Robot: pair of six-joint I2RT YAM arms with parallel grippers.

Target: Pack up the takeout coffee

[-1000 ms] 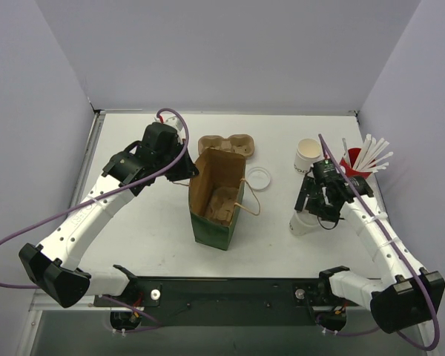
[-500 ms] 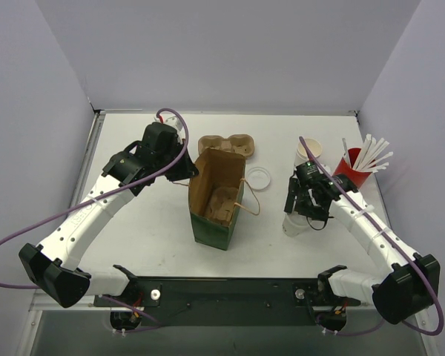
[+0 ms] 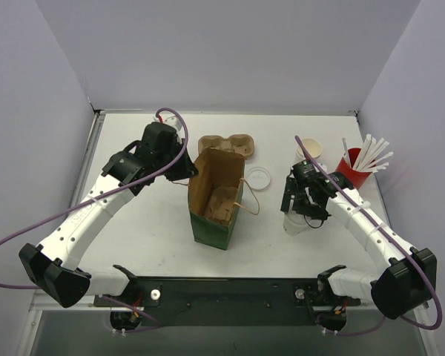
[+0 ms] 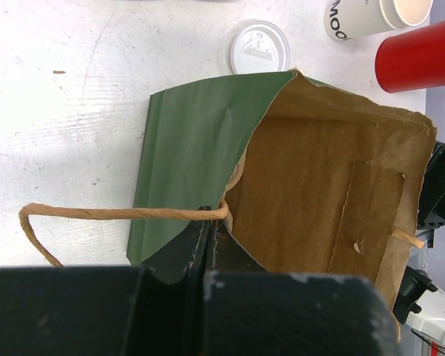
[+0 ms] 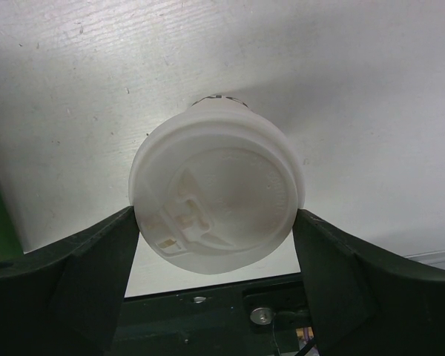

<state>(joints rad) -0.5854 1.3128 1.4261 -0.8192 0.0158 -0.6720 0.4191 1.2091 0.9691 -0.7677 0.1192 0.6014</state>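
Note:
One takeout coffee, a white cup with a white lid (image 3: 294, 222) (image 5: 215, 196), stands on the table right of the bag. My right gripper (image 3: 298, 211) (image 5: 216, 219) is over it, open, with a finger close on each side of the lid. A second white cup (image 3: 308, 150) (image 4: 371, 16), without a lid and tan inside, stands further back. The green paper bag (image 3: 216, 200) (image 4: 200, 133) stands open in the middle. My left gripper (image 3: 184, 167) (image 4: 208, 215) is shut on the bag's rim at the twine handle.
A brown pulp cup carrier (image 3: 226, 143) lies behind the bag. A loose white lid (image 3: 257, 178) (image 4: 259, 47) lies flat to the bag's right. A red cup of white straws (image 3: 354, 167) (image 4: 419, 55) stands at the far right, near the wall.
My right gripper has moved left with the lidded cup, which now stands more upright, and its jaws have widened. The left arm and the bag have not moved.

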